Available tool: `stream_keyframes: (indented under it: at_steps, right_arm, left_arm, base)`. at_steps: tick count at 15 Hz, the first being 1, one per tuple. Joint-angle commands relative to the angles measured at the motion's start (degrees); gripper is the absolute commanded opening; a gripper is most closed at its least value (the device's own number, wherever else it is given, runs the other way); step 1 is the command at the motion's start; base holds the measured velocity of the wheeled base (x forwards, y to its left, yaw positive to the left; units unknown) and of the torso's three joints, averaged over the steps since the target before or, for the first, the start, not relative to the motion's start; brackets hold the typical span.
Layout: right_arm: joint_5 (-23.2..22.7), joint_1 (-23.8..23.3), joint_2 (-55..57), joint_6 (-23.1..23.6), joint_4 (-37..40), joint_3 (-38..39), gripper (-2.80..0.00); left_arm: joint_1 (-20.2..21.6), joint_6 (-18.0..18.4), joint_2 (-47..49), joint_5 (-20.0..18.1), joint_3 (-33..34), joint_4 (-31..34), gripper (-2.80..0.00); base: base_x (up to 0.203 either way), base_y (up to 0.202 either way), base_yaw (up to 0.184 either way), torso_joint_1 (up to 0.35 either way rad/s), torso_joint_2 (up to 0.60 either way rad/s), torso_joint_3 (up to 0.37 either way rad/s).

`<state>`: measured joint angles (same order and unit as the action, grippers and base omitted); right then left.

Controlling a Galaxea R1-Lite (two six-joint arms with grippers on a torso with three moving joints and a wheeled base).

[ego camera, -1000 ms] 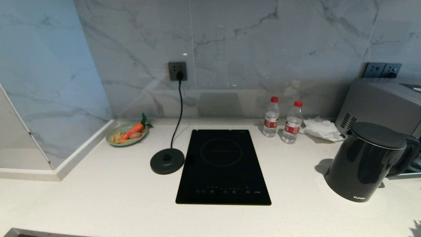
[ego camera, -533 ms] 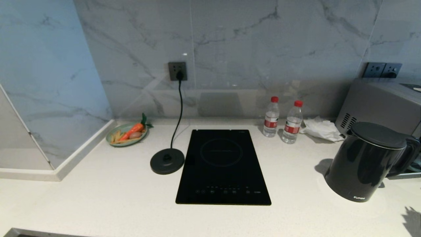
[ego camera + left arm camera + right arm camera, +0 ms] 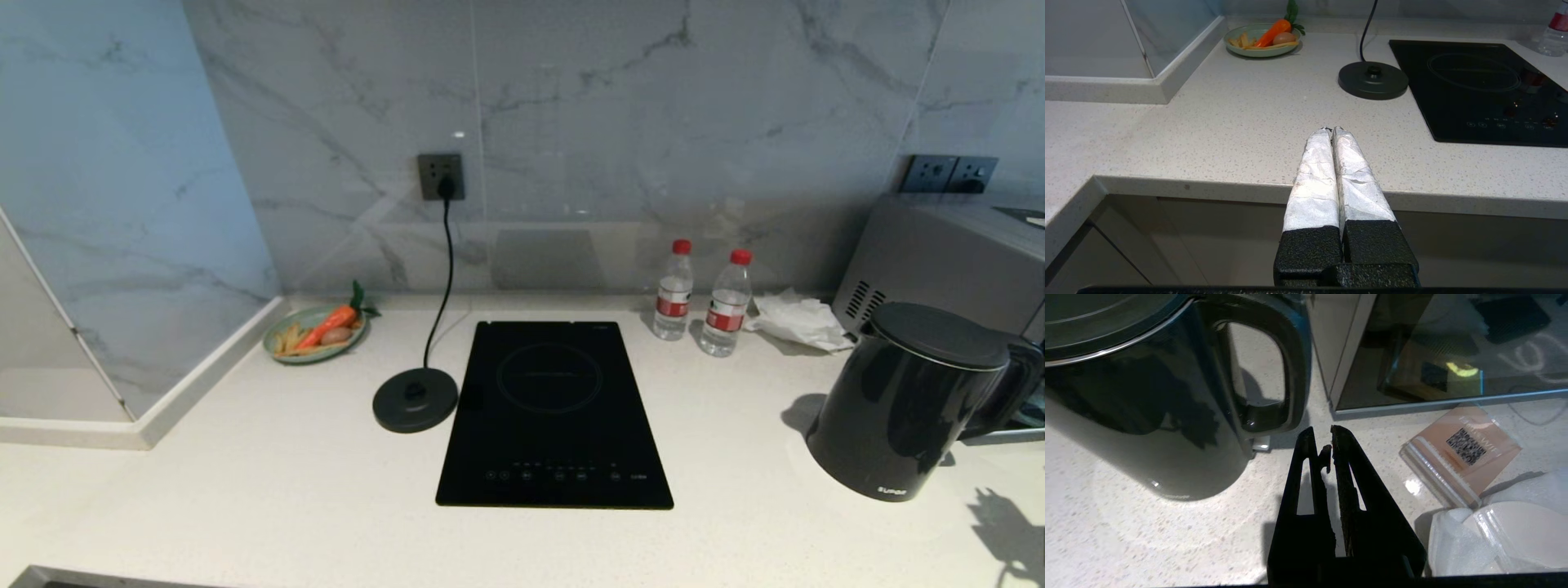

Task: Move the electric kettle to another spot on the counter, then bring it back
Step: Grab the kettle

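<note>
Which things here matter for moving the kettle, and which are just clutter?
Job: electric kettle at the counter's right end; right hand, shut, near its handle; power base.

Lying about: cooktop, two water bottles, vegetable plate, crumpled tissue, zip bags; left hand, parked, shut.

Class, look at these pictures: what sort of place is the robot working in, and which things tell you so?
Most likely a home kitchen. A black glass cooktop is set into the white stone counter, an electric kettle stands on it, and its corded base disc plugs into a socket on the marble-look wall.
</note>
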<state>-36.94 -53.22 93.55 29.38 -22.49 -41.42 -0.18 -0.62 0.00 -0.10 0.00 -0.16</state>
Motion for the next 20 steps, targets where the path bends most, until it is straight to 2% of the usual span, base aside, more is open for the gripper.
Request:
stream_keyframes:
  at_steps: [1,3,4,9,13,20]
  right_arm:
    - [-0.1,-0.5,2.5,0.2,-2.3,0.4,-2.80]
    - [-0.2,-0.7,3.2,0.1,-2.7,0.4,-2.80]
    - [-0.3,-0.7,3.4,0.1,-2.9,0.3,-0.02]
    - [-0.5,-0.6,4.3,0.2,-3.4,-0.5,0.00]
    - [0.4,0.0,9.4,-0.5,-11.1,-2.2,0.00]
    - [1.2,3.0,10.9,-0.6,-11.7,-4.2,0.00]
  left_arm:
    - [0.0,-0.1,0.0,0.0,0.2,0.0,-2.80]
    - [0.0,-0.1,0.0,0.0,0.2,0.0,-2.80]
    - [0.0,0.0,0.0,0.0,0.2,0.0,-2.80]
    - [0.0,0.0,0.0,0.0,0.2,0.0,-2.80]
    - [0.0,0.0,0.0,0.0,0.2,0.0,-2.80]
    - [0.0,0.0,0.0,0.0,0.2,0.0,-2.80]
  base:
    - [0.000,0.000,0.000,0.000,0.00,0.000]
    - [0.000,0.000,0.000,0.000,0.00,0.000]
    - [0.000,0.000,0.000,0.000,0.00,0.000]
    - [0.000,0.000,0.000,0.000,0.00,0.000]
    - [0.000,0.000,0.000,0.000,0.00,0.000]
    - [0.000,0.000,0.000,0.000,0.00,0.000]
